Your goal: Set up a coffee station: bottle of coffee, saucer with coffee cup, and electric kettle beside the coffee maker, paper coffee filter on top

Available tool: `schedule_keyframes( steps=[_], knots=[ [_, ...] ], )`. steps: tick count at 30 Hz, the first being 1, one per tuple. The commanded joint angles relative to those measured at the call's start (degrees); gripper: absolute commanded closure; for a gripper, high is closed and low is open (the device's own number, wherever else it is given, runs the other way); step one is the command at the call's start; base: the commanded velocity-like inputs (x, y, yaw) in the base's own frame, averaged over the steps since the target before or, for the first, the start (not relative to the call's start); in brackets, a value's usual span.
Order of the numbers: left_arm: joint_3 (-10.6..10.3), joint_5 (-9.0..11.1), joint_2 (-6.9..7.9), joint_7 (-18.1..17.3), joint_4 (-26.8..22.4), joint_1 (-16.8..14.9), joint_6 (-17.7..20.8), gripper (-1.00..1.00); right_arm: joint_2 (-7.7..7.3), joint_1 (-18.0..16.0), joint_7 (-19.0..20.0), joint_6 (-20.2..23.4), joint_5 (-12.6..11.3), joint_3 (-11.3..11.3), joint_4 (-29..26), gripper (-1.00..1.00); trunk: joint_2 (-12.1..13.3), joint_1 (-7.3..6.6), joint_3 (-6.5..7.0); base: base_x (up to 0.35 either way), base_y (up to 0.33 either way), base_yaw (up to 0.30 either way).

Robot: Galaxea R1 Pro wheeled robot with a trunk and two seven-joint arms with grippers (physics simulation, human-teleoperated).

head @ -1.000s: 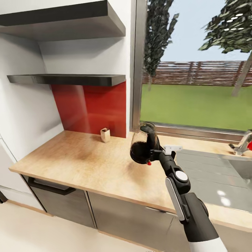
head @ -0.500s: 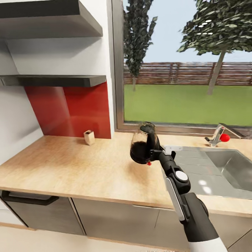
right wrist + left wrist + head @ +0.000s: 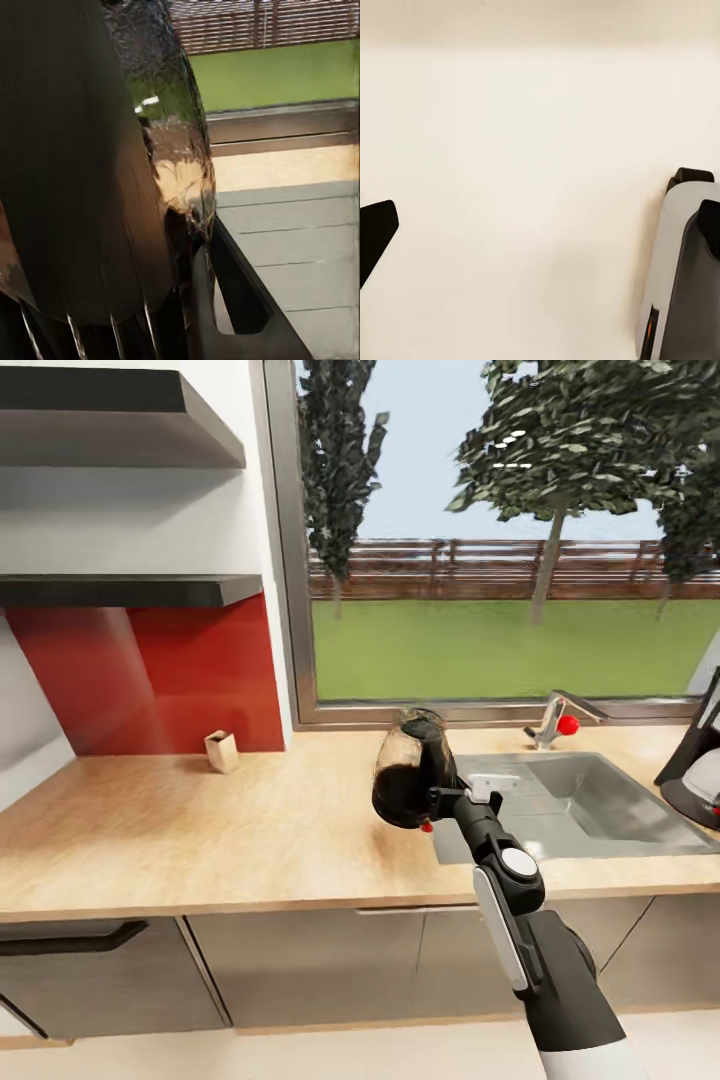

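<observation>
Head view: the right arm reaches forward from the near right, and its right gripper (image 3: 432,797) is clamped on the kettle (image 3: 405,775), a rounded glass jug with a dark lower part and a small red mark. The kettle hangs in the air above the worktop (image 3: 230,830), tipped a little to the left, just left of the steel sink (image 3: 590,805). The light wood worktop runs from left to right over grey cabinets (image 3: 320,960). At its far right edge the coffee maker (image 3: 698,760) stands on the worktop, cut off by the frame, well apart from the kettle, with the sink between them. A tap (image 3: 556,718) with a red knob stands behind the sink, by the window (image 3: 500,540). Far left on the worktop a small tan box (image 3: 221,751) sits against the red back wall (image 3: 150,675), under two dark shelves (image 3: 130,590).

Left wrist view: pale cream floor (image 3: 525,195) fills most of the frame. One dark tip of the left gripper (image 3: 376,234) shows at one edge and a grey and black part of the robot (image 3: 686,270) at the other; whether this gripper is wide or narrow cannot be told.

Right wrist view: the kettle's glass wall (image 3: 161,135) is very close, with its dark handle (image 3: 232,289) beside it. Beyond lie the sink's steel draining board (image 3: 292,240), a strip of worktop, the window frame and green grass.
</observation>
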Motion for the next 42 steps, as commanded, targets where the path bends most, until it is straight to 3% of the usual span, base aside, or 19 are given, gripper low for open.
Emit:
schedule_keyframes(
  steps=[1,3,6,8,11,13,15,18,42],
  knots=[
    [0.4,-0.2,-0.03,0.0,0.0,0.0,-0.2,-1.0,0.01,-0.1,-0.5,0.2,-0.4,0.1,-0.1,1.0,-0.2,0.01,-0.13,-0.231,0.224,-0.295],
    [0.3,-0.2,0.0,-0.1,-0.1,-0.1,-0.7,-1.0,0.01,-0.1,-0.5,0.2,-0.4,0.1,-0.1,1.0,-0.2,0.01,-0.13,-0.223,0.217,-0.295],
    [0.0,-0.3,-0.03,-0.3,-0.6,-0.3,-4.7,-1.0,0.01,-0.1,-0.5,0.2,-0.4,0.2,-0.1,1.0,-0.2,0.01,-0.13,-0.207,0.195,-0.295],
    [-1.2,-0.2,-0.01,-0.3,-1.8,-0.6,-8.6,-1.0,0.01,-0.1,-0.5,0.2,-0.4,0.2,-0.1,1.0,-0.2,0.01,-0.13,-0.108,0.1,-0.295],
    [-2.7,-0.2,-0.23,-0.3,-4.3,-0.8,-10.7,-1.0,0.01,-0.1,-0.5,0.2,-0.4,0.2,-0.1,1.0,-0.2,0.01,-0.13,-0.032,0.03,-0.295],
    [-5.0,-0.2,-1.12,-0.3,-8.2,-0.9,-11.3,-1.0,0.01,-0.1,-0.5,0.2,-0.4,0.2,0.0,1.0,-0.2,0.01,-0.13,-0.007,0.007,-0.295],
    [-9.2,-0.1,-1.88,-0.4,-12.3,-0.9,-11.3,-1.0,0.01,-0.1,-0.5,0.2,-0.4,0.2,0.0,1.0,-0.2,0.01,-0.13,-0.002,0.002,-0.295],
    [-11.2,-0.1,-2.01,-0.4,-13.4,-0.8,-11.3,-1.0,0.01,-0.1,-0.5,0.2,-0.5,0.2,0.0,1.0,-0.2,0.01,-0.13,-0.001,0.001,-0.295],
    [-10.9,0.6,-1.73,0.3,-11.7,-0.5,-11.8,-1.0,0.1,-0.1,-0.5,0.2,-0.5,0.3,0.0,1.0,-0.2,0.01,-0.13,0.0,0.0,-0.279]
  ],
)
